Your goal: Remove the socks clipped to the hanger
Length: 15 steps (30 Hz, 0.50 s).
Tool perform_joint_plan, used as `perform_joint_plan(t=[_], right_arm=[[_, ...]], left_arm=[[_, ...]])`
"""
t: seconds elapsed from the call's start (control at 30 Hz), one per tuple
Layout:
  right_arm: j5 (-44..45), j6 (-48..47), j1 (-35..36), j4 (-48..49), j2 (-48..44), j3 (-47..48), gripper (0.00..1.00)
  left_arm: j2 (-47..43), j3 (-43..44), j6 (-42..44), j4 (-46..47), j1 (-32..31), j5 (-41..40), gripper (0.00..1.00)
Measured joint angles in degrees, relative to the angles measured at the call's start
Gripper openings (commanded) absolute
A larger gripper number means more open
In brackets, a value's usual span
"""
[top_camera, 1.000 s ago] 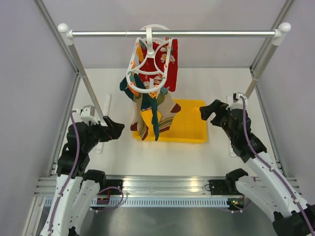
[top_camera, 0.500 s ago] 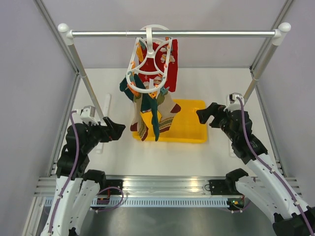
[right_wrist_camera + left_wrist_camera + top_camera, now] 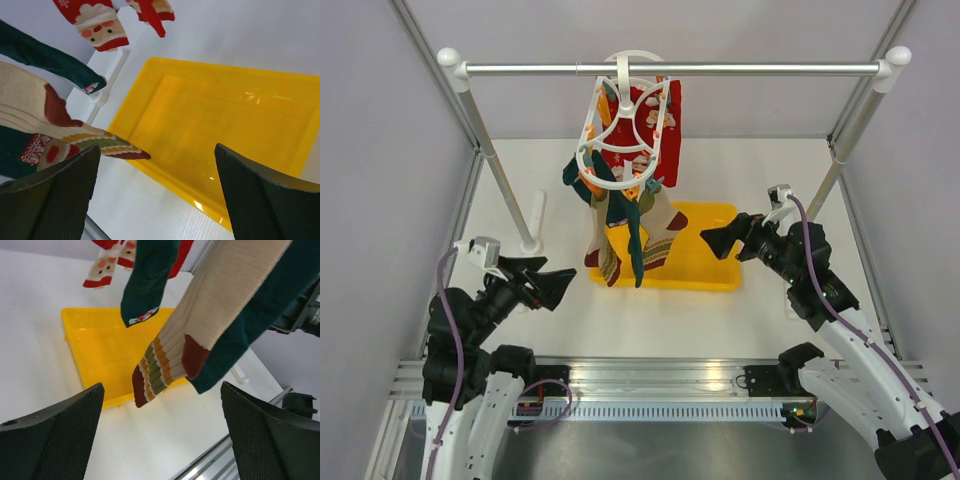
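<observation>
The white oval hanger (image 3: 616, 184) hangs by its hook from the metal rail, with several socks clipped under it. A red printed sock (image 3: 657, 112) hangs at the back. A beige sock with a striped toe (image 3: 663, 226) (image 3: 210, 315) (image 3: 30, 107) and dark teal socks (image 3: 636, 252) (image 3: 147, 280) (image 3: 50, 57) dangle over the tray's left end. My left gripper (image 3: 558, 284) (image 3: 161, 405) is open, raised and left of the socks, touching none. My right gripper (image 3: 712, 243) (image 3: 156, 155) is open to their right, above the tray, with nothing between its fingers.
A yellow tray (image 3: 665, 283) (image 3: 100, 350) (image 3: 215, 115) lies on the white table under and right of the socks. The metal rail (image 3: 770, 68) spans the back on two slanted posts (image 3: 500, 170) (image 3: 850, 130). Grey walls close both sides.
My left arm has pulled back toward the near left, its gripper now higher and farther from the socks. My right gripper has moved left toward the socks. Both stayed open.
</observation>
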Motion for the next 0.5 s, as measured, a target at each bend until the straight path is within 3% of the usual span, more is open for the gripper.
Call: perform_joint_plan(t=[0.27, 0.5], right_arm=[[-4.11, -0.48, 1.38, 3.85, 0.87, -0.04, 0.98], [-5.33, -0.44, 3.43, 6.73, 4.20, -0.04, 0.98]], left_arm=[[-1.38, 5.88, -1.40, 3.15, 0.00, 8.46, 1.00], [7.56, 13.94, -3.89, 9.22, 0.00, 20.28, 0.99]])
